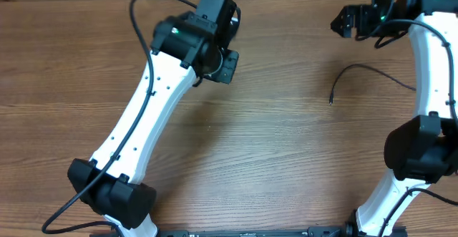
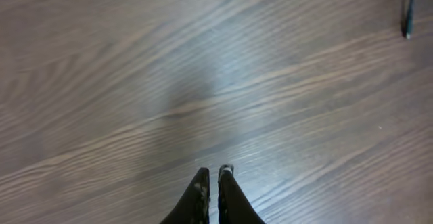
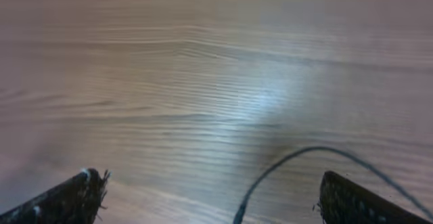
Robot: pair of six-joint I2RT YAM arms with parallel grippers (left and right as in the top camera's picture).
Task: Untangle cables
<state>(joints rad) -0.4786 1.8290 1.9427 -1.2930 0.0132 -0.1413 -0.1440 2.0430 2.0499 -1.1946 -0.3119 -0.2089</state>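
Observation:
One thin black cable [image 1: 361, 68] lies on the wooden table at the right, curving in an arc with its small plug end [image 1: 331, 99] pointing toward me. My left gripper [image 1: 227, 66] hovers left of it, well apart; in the left wrist view its fingers [image 2: 213, 174] are shut with nothing between them, and the cable's plug end [image 2: 408, 26] shows at the far top right. My right gripper [image 1: 349, 22] is at the far right, above the cable. In the right wrist view its fingers [image 3: 210, 183] are wide open and the cable [image 3: 298, 155] arcs on the table between them, untouched.
The wooden table [image 1: 272, 151] fills the view. The right arm's white link [image 1: 429, 58] crosses over the cable's right end. Thicker black robot wiring [image 1: 143, 11] loops by the left arm.

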